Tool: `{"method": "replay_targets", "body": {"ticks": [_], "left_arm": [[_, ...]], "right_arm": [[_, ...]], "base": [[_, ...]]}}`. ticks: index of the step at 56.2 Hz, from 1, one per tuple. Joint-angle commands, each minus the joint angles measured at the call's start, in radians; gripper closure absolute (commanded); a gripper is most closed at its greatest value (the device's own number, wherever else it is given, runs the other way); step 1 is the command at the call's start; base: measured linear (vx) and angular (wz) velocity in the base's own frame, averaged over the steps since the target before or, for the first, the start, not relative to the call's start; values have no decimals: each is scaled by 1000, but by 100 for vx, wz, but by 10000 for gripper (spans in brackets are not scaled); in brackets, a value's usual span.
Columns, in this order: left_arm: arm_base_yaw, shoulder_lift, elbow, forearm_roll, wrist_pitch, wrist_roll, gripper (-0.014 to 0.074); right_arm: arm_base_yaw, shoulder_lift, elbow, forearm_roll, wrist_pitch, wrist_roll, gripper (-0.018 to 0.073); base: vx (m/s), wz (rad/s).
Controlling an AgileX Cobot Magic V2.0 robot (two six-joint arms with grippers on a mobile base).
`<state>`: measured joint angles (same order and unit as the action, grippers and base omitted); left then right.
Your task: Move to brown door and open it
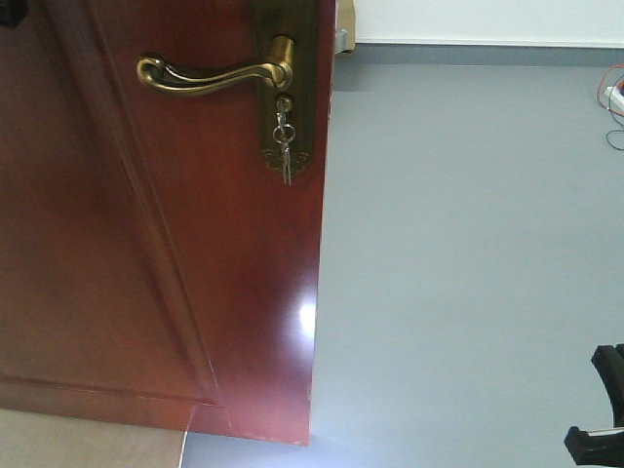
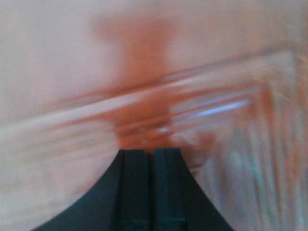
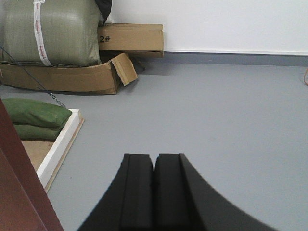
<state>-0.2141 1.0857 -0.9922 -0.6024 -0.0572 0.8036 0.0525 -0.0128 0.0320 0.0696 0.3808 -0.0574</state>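
Door proximity decides my next move: the brown door (image 1: 146, 244) fills the left of my front view, its free edge running top to bottom just right of the brass lever handle (image 1: 214, 74), with grey floor (image 1: 468, 244) showing past that edge, so I judge it already swung ajar. My left end effector (image 2: 150, 156), pads pressed together and holding nothing, sits right up against the door's blurred panel moulding. My right end effector (image 3: 154, 161), likewise closed and empty, points at open floor, the door only at its lower left. The lever lies horizontally, tip pointing left.
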Motion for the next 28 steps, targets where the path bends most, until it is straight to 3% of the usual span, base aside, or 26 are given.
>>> {"method": "replay_targets", "body": {"ticks": [1,6,9,13,20,28], "left_arm": [[-3,-14,-33,257,-54,-296,600],[-3,-14,-33,449,-54,-493,600],[-3,-14,-33,584,-54,-652,600],[-3,-14,-33,677,-54,-767,600],[-3,-14,-33,768,-55,-853,600],[-3,-14,-19,766,-50,-881,600]], "right_arm": [[2,-6,3,-3,-76,-9,559],[2,-6,3,-3,-76,-9,559],[2,-6,3,-3,-76,-9,559],[2,-6,3,-3,-76,-9,559],[2,-6,3,-3,-76,-9,559],[2,-6,3,-3,-76,-9,559]], "base": [[0,0],[0,0],[0,0],[0,0],[0,0],[0,0]]}}
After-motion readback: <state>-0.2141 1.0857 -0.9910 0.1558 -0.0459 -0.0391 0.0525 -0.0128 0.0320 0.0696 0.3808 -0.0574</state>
